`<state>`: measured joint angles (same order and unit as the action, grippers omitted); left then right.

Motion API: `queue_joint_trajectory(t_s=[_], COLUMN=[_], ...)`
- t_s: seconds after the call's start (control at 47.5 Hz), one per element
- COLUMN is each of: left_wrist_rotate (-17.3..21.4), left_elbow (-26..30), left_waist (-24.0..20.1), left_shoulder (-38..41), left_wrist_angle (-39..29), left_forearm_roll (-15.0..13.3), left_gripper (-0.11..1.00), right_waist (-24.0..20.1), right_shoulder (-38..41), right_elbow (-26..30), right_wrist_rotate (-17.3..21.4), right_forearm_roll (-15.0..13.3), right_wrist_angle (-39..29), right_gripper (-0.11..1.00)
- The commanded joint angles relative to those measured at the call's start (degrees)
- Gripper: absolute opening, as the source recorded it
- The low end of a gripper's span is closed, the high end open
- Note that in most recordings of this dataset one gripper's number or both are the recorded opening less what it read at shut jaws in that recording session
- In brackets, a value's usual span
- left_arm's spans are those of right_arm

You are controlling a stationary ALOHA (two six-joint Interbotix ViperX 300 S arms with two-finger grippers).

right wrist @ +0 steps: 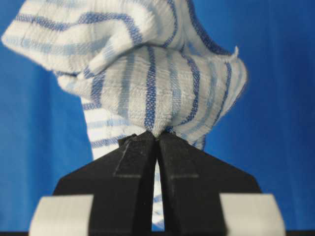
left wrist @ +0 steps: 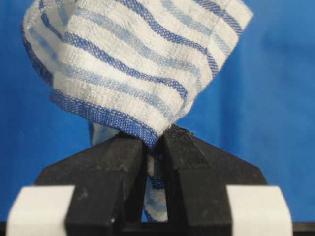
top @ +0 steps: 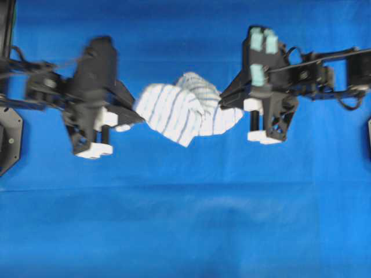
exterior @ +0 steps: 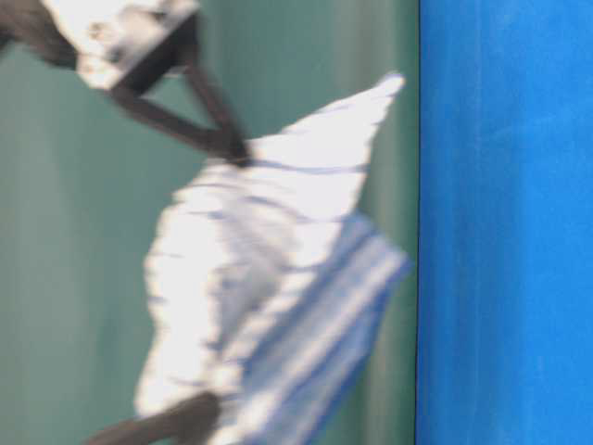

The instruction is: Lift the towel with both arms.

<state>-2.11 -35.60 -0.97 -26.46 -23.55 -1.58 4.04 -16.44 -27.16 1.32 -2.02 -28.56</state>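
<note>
Blue cloth surface (top: 185, 231), green backdrop (exterior: 74, 232)

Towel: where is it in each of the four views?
Overhead: towel centre, between left gripper and right gripper.
Table-level: centre, hanging off the blue cloth.
Left wrist: top, pinched at the fingertips.
Right wrist: top, pinched likewise.
Shared landmark: the blue cloth.

One blue-striped white towel (top: 188, 110) hangs between two black robot arms, the left arm (top: 87, 87) and the right arm (top: 290, 75), above one blue cloth (top: 185, 220); three teal pads (top: 262, 43) mark the right arm.
</note>
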Motion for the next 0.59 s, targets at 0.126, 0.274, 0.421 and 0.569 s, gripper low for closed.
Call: queue_joint_trajectory(t_s=[0.126,0.274,0.421,0.569], left_wrist_rotate=[0.09,0.09,0.44,0.62], left_elbow=[8.09,12.74,13.97,14.41], left_waist=[-0.09,0.0,0.0,0.09], left_shoulder=[-5.63,-6.86,-6.5,-5.54], left_wrist_angle=[-5.89,-9.49,-10.28,-10.28], left_forearm_roll=[-0.09,0.0,0.0,0.0], left_gripper=[0.05,0.05,0.05,0.05], right_waist=[0.0,0.0,-0.26,-0.62], right_shoulder=[-4.48,-5.54,-5.45,-5.1], right_elbow=[9.05,13.89,15.56,15.56], right_wrist_rotate=[-0.09,-0.18,-0.18,-0.09], right_forearm_roll=[-0.18,-0.18,-0.18,-0.18], right_wrist_angle=[-7.65,-11.69,-13.54,-14.06], right_gripper=[0.02,0.02,0.02,0.02])
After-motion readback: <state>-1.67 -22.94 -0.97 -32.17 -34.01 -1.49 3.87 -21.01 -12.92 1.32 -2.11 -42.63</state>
